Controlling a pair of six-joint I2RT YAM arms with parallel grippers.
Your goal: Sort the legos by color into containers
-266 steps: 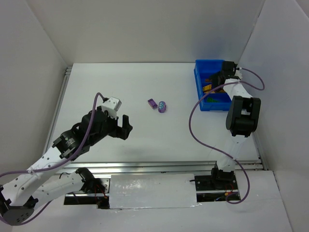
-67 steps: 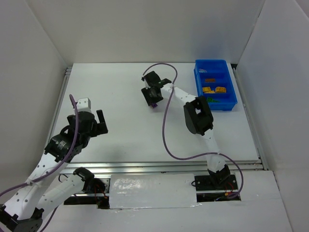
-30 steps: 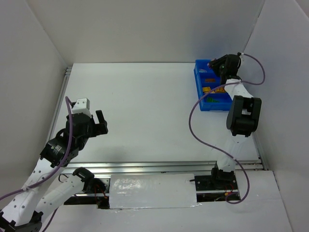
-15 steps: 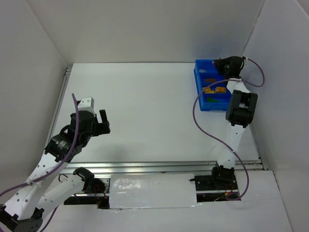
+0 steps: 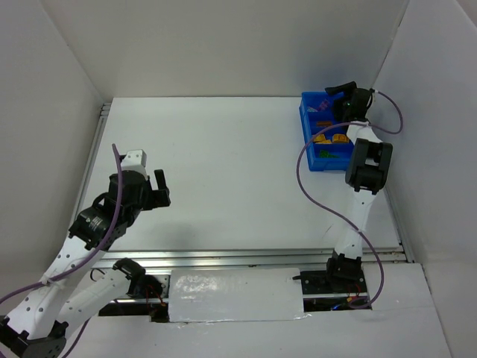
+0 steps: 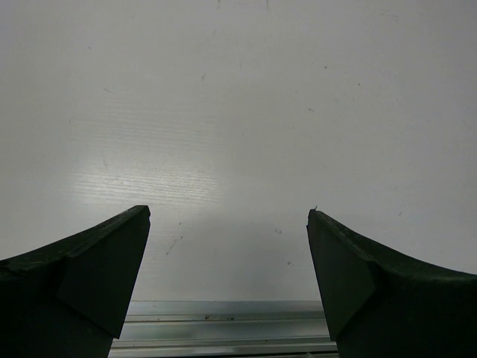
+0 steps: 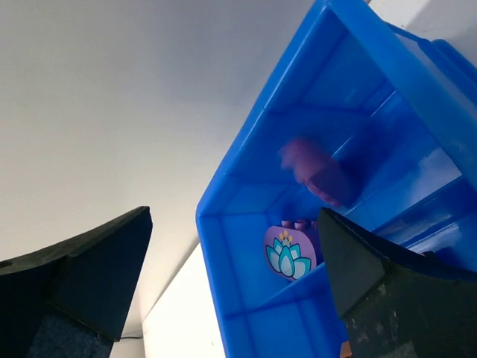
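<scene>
- Hanging over the far end of the blue tray point(image 5: 305, 130), the right tool point(image 7: 232, 216) is standing released, its fingers spread wide with nothing between them
- A purple brick point(image 7: 288, 250) is lying on the floor of the tray's end compartment, just below that tool
- A second purple brick point(image 7: 317, 173) is showing only as a blur above it, and I am judging it to be dropping into the same compartment
- Yellow and orange bricks point(image 5: 329, 138) and green bricks point(image 5: 328, 154) are sitting in other compartments of the tray, too small in the overhead view to count
- The left tool point(image 6: 228, 212) is hovering released over the bare bench point(image 5: 238, 164), well apart from the tray and grasping nothing
- Judging by their look, the bricks are going to handle as very light, hard and stiff, with smooth sides that are likely to slip or squirt out of a loose pinch
- They are not looking fragile, though they may bounce when dropped
- The best hold is seeming to be across two flat opposite sides, taken with the fingertips alone
- The lying purple brick is carrying a printed teal-and-white lotus-like flower on its face
- No letters, brand marks or readable writing are showing on the bricks, the tray or the tools
</scene>
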